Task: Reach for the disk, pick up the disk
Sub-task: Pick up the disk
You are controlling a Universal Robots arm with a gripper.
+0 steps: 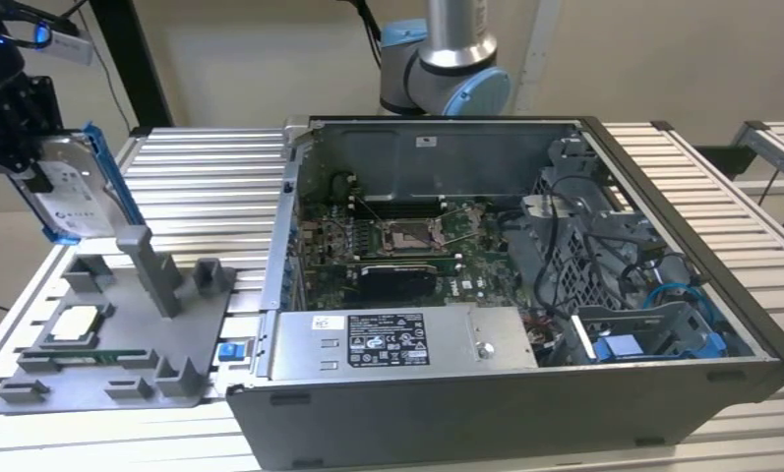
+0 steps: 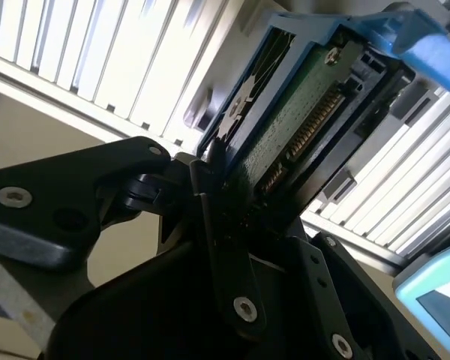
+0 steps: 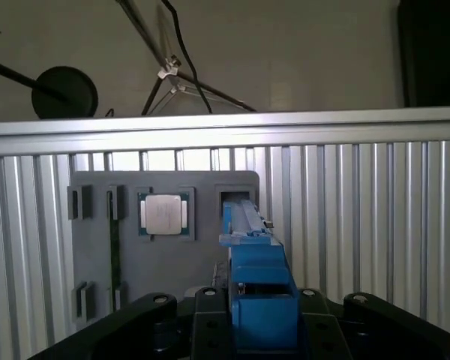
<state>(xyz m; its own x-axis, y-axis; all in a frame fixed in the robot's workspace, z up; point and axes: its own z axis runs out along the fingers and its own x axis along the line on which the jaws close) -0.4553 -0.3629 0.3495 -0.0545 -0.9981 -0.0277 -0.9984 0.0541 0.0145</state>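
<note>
Disk held in the air, clear of its holder

Upper left in the exterior view, the gripper (image 1: 33,165) clamps the disk (image 1: 85,202) edge-up above the grey holder (image 1: 119,339), probably because it stood upright there.

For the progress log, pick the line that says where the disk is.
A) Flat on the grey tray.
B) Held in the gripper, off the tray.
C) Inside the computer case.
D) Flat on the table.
B: the gripper is shut on the disk, holding it on edge clear of the grey tray.
</note>
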